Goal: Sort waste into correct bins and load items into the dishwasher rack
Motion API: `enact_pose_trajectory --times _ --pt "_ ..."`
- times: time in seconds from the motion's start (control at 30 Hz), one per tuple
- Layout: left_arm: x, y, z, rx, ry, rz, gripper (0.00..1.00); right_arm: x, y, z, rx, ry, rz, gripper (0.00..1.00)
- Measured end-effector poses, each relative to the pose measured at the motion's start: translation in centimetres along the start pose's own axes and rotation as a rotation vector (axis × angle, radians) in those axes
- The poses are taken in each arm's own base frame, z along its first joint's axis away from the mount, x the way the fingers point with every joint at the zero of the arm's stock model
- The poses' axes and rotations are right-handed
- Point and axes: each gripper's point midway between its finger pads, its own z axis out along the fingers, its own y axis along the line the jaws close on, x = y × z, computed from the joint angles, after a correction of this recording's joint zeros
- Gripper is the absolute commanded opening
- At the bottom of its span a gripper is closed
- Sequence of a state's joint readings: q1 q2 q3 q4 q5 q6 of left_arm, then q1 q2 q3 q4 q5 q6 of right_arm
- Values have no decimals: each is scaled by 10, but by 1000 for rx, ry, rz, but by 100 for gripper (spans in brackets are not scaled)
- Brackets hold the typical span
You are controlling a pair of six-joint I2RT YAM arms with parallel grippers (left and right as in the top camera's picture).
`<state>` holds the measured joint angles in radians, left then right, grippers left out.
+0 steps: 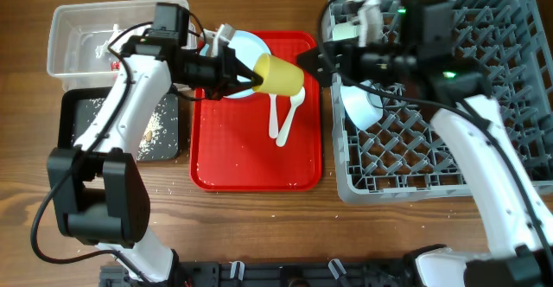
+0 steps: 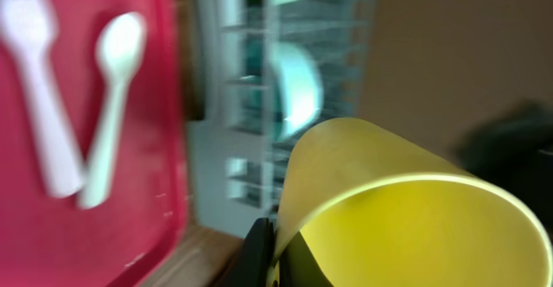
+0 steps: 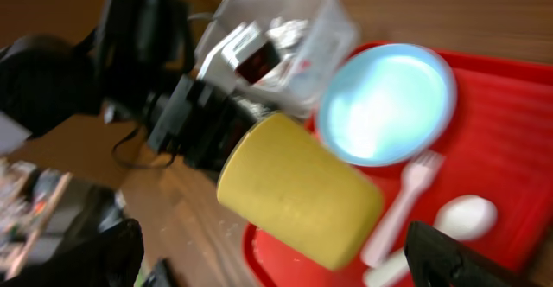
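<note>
Yellow cup [image 1: 278,75] is clasped by left gripper [image 1: 248,78], right gripper [image 1: 313,62] spread wide; bowls [image 2: 298,88] are racked, plate [image 1: 246,45], fork [image 2: 39,105], spoon [image 2: 108,105] yet to be loaded

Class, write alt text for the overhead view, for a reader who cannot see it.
The left arm's claw holds a small yellow plastic cup sideways above a flat red tray, close to the right arm's open claw. A white plastic fork and spoon lie on the tray; a grey plastic dishwasher rack stands beside it.

Yellow cup [image 3: 298,200] tilted, clamped at left end by left gripper [image 3: 226,159]. Near it: blue plate [image 3: 387,104], fork [image 3: 406,196], spoon [image 3: 464,217] on red tray [image 3: 505,131].
</note>
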<state>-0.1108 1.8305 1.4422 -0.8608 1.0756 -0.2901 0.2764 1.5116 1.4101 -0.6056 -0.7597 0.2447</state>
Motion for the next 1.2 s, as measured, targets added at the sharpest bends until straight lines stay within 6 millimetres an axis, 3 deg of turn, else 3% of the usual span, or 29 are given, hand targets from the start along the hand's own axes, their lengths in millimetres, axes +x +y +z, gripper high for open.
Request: enact_pose_trajectory --times 0.1,0.2,0.3,0.47,0.6,0.73,0.9,1.07,1.2 --pt "-7 -21 -22 173 -10 18 4 2 2 21 -90 29 -8 98" --pt "-10 -33 -40 280 -15 27 4 -7 5 23 -150 3 -41 98" --pt "-13 -47 -55 385 -16 77 4 -18 21 19 -242 -32 -117 98" --pt "-9 -55 -59 436 4 88 4 -21 37 23 -406 -36 -198 96" --pt "-9 -56 -59 444 8 89 4 -15 36 31 -475 -6 -196 92" --pt "-7 -58 -58 453 17 91 4 -13 51 36 -519 -6 -247 81" --pt "-4 -61 -56 460 29 97 5 -14 51 38 -514 -11 -251 67" --pt "-3 -63 -53 458 35 95 53 -13 54 39 -527 -5 -252 58" --pt "-3 -63 -53 459 35 110 66 -16 50 37 -517 -11 -236 52"
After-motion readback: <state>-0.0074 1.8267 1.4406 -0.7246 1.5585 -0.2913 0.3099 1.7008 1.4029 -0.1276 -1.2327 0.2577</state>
